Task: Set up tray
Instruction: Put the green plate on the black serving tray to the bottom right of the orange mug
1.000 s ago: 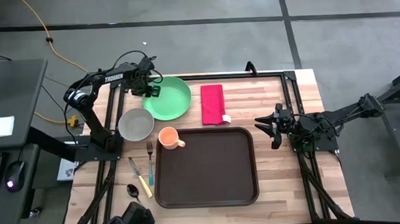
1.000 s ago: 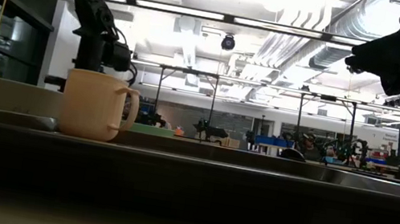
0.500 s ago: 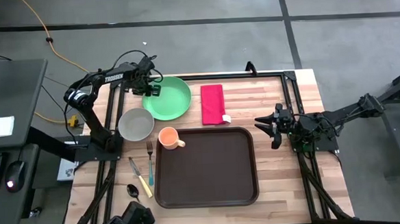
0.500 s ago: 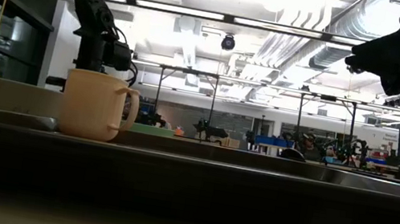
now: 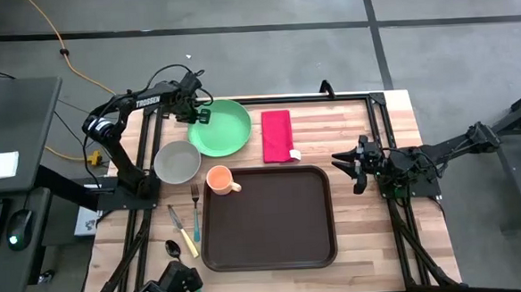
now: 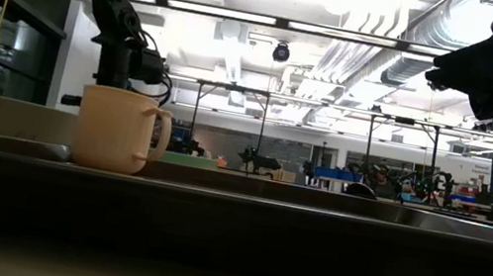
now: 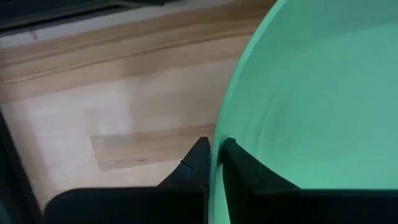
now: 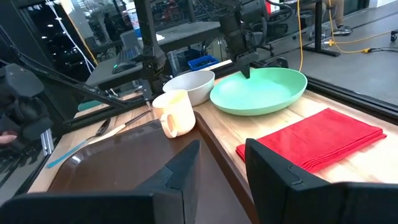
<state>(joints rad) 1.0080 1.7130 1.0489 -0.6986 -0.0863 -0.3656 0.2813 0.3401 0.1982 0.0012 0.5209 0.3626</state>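
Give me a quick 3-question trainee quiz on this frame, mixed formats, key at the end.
1. True or false: the brown tray already carries the green plate.
2. The left gripper is pinching what? A) the red napkin B) the green plate's rim C) the grey bowl
3. Fill in: the orange mug stands at the tray's ____ corner by the bowl, while the right gripper hovers beside the tray.

Key: 1 false; 2 B; 3 far-left.

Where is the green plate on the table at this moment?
In the high view the green plate lies at the table's far left, between the grey bowl and the red napkin, with the left gripper pinching its rim.
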